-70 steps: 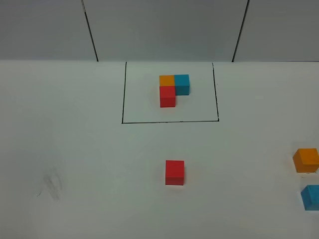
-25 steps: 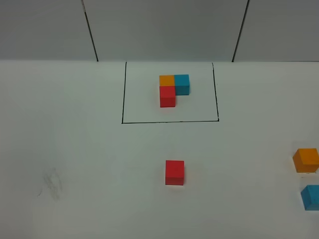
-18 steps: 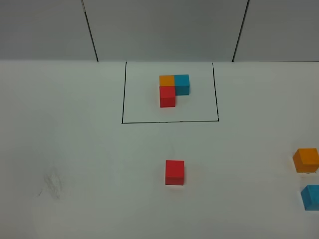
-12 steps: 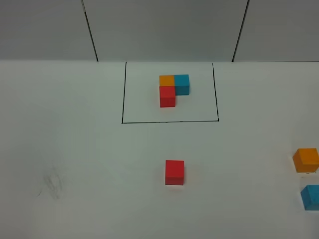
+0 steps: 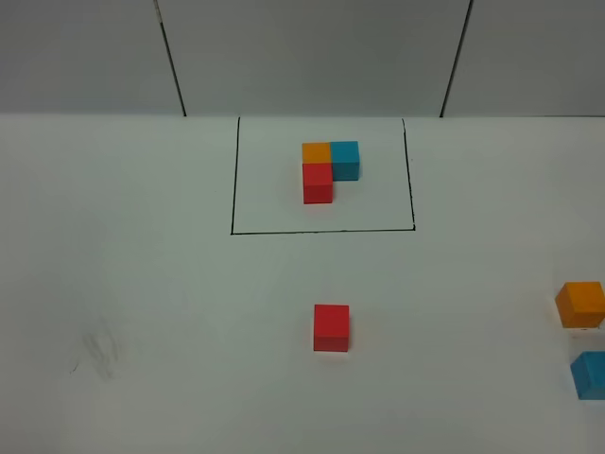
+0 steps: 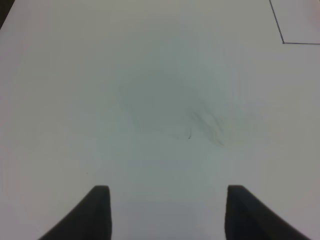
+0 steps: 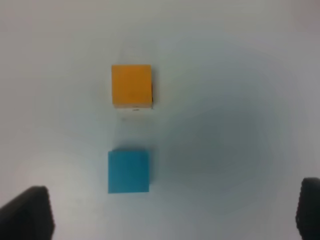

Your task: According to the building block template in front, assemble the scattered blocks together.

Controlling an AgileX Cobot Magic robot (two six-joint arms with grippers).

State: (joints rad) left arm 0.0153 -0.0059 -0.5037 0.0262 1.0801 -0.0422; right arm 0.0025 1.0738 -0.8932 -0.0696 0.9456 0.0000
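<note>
white tabletop [image 5: 142,284] holds the building block template [image 5: 330,170], framed, at the far side. nothing joined yet: red cube [image 5: 331,327] sits mid-table, orange cube [image 5: 579,304] and blue cube [image 5: 589,375] far right. right gripper [image 7: 167,212] hangs over those two, jaws wide, empty; left gripper [image 6: 167,215] hovers at the left, jaws apart, empty.

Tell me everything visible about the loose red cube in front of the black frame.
The red cube is a plain matte block, its brighter top and darker front face showing. It sits flat on the white table, square to the camera, in front of the black frame, apart from the orange cube and blue cube. Nothing else touches it.
</note>
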